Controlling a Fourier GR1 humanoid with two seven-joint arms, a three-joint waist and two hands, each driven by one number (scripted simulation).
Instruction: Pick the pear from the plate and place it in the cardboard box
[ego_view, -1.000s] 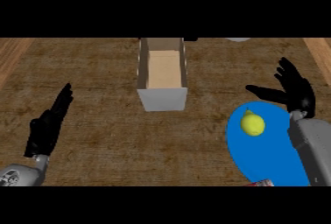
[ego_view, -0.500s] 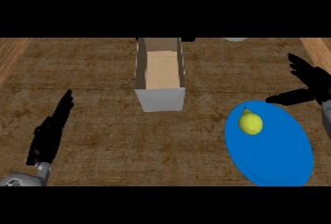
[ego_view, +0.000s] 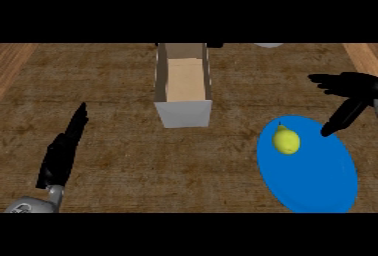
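A yellow pear (ego_view: 286, 140) lies on the upper left part of a blue plate (ego_view: 317, 175) at the right of the counter. My right hand (ego_view: 353, 95) hovers open just beyond the plate's far right rim, fingers spread, thumb pointing down toward the plate, not touching the pear. A narrow open cardboard box (ego_view: 184, 82) stands at the top centre with nothing visible inside. My left hand (ego_view: 63, 150) rests open at the lower left, fingers straight.
The brown wooden counter covers most of the view. Lighter wooden strips show at the far left (ego_view: 11, 65) and far right edges. A small pale object (ego_view: 269, 45) peeks in at the top edge.
My right hand moved up and rightward, away from over the plate, and its forearm left the view. The pear, plate and box stayed put. The left hand shifted slightly.
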